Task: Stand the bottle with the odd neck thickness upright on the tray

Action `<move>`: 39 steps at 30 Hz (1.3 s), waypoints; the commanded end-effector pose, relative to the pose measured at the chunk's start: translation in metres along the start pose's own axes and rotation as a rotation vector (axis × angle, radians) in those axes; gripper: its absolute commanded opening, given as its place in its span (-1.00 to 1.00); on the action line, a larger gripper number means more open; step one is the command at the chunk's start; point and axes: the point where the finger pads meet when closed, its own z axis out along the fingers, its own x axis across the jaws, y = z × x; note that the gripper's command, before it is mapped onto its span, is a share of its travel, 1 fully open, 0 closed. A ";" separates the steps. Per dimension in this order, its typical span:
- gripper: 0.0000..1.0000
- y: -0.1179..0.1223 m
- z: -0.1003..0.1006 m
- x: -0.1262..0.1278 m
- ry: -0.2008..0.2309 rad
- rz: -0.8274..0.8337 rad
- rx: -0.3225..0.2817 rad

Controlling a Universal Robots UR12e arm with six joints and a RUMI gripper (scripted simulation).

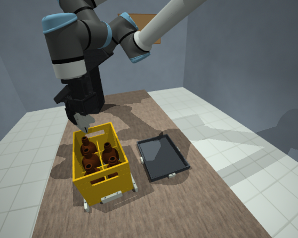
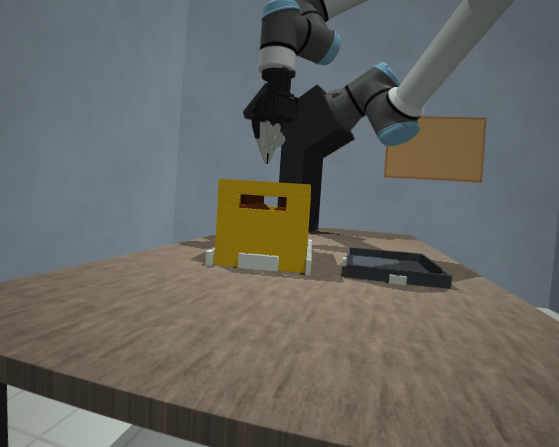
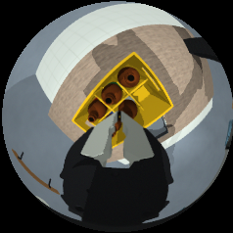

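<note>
Your fingers are hovering shut and empty above the crate, presumably for choosing a neck; the tray is waiting at the crate's three o'clock in the top view.

Yellow crate, seemingly plain brown bottles, dark grey tray, streaky brown table.

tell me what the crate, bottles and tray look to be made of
Crate: probably plastic, satin; evenly yellow, thin moulded-looking walls.
Bottles: likely brown glass, though they look nearly opaque, so plastic is possible.
Tray: dark, smooth; plastic or painted metal, cannot tell.
</note>
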 end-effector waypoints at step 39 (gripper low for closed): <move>-0.24 0.128 0.001 -0.032 0.003 0.013 -0.003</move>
